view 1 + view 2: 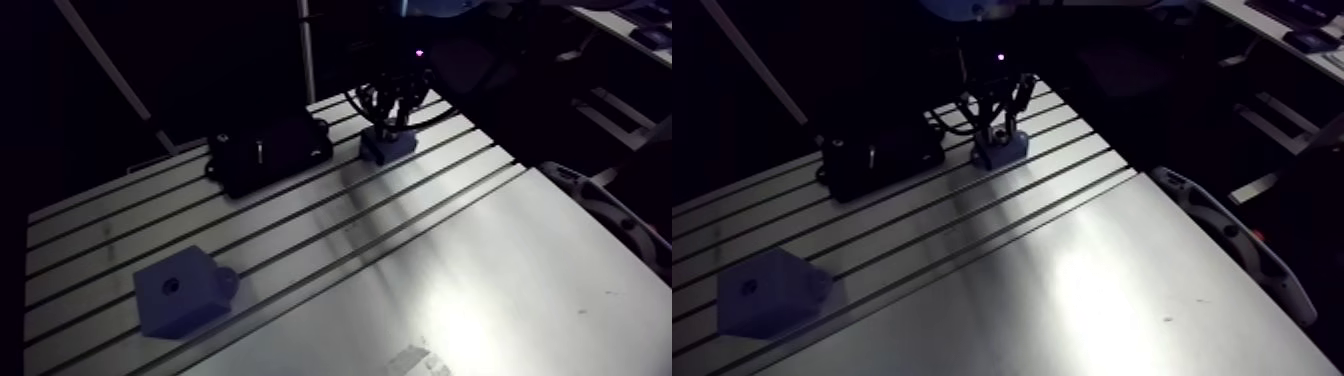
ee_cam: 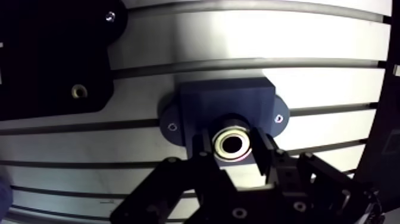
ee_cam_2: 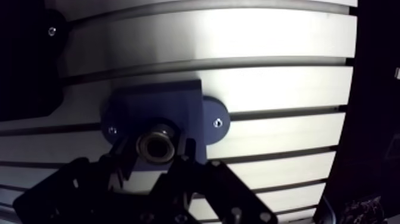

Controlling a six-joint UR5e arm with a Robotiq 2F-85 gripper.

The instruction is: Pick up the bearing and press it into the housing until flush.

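Observation:
In the wrist view a metal ring bearing [image 2: 232, 145] sits at the bore of a dark blue housing [image 2: 223, 104] that has two flange ears. My gripper [image 2: 233, 149] is right over it, with one finger [image 2: 204, 147] on each side pressed against the ring. The bearing stands partly proud of the housing's top face. In the arm view the gripper [image 1: 390, 118] hangs at the far side of the table over the same housing [image 1: 388, 146].
A black box [image 1: 268, 152] lies on the slotted table [image 1: 470, 270] just left of the housing. A second blue block with a hole [image 1: 180, 290] stands near the front left corner. The table's right edge runs close by the housing.

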